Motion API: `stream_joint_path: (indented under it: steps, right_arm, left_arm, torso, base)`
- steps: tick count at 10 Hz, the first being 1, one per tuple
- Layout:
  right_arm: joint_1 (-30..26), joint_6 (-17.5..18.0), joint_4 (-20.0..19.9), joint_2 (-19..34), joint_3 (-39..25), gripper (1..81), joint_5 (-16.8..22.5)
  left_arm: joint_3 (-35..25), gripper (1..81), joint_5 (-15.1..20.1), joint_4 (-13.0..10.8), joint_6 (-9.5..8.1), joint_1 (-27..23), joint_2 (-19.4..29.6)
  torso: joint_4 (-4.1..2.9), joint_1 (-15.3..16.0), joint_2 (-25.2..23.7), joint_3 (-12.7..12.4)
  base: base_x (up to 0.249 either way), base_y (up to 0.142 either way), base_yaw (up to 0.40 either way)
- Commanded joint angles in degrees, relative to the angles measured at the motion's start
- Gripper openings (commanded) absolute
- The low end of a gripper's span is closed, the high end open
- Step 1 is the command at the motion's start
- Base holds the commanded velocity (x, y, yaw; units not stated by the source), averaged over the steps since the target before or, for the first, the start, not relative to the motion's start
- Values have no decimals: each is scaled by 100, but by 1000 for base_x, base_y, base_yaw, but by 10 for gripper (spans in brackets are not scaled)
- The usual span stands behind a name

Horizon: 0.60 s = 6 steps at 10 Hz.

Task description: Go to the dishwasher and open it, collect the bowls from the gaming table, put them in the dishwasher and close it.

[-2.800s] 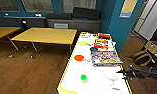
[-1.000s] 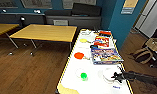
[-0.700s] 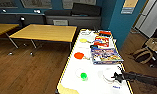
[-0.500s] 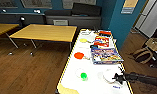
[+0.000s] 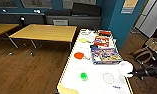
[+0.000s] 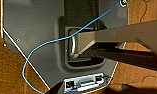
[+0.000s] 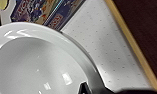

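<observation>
On the left of the head view stand two square yellow-topped tables (image 5: 44,32) on the wooden floor (image 5: 26,67). Next comes the gaming table (image 5: 94,82), long and white with a pale yellow edge. On it, a flat red-orange disc (image 5: 79,55) lies near the left edge about halfway along, and a small green object (image 5: 83,76) lies closer to the robot, well apart from the red one. A board game box (image 5: 106,55) lies to the right of the red disc, with more boxes behind it.

At the right edge of the table the right gripper (image 5: 130,74) holds a white bowl (image 5: 125,68) by its rim. In the right wrist view a dark finger sits on the rim of this white bowl (image 7: 41,62), so I judge the gripper clamped on it. For the left gripper I cannot tell its state.

The step in hand is the collecting of bowls from the table. The two coloured things are not bowls to be taken — the next move calls for carrying the white bowl off past the right edge of the table.
</observation>
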<state>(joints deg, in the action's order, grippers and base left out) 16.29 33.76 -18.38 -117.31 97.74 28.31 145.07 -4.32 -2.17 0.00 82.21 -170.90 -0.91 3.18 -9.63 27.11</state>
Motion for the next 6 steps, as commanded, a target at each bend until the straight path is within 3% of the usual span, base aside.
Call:
stream_joint_path:
  steps: [1,2,5,6]
  right_arm:
    - [-257,17,1026,2532,-2432,10,1038]
    - [334,52,1301,2666,-2682,10,932]
    - [2197,17,1793,2492,-2684,10,-631]
    - [2707,17,1899,2334,-2525,10,-991]
  left_arm:
    - [-677,811,213,-38,44,-43,378]
    - [-1207,811,142,-38,9,-51,704]
    - [-2832,811,106,-29,18,-175,1899]
    - [-3193,811,89,-29,18,-245,2233]
  torso:
    - [0,0,0,0]
    - [0,0,0,0]
    - [0,0,-2,0]
    - [0,0,-2,0]
  base:
    - [0,0,0]
    - [0,0,0]
    - [0,0,0]
    - [0,0,0]
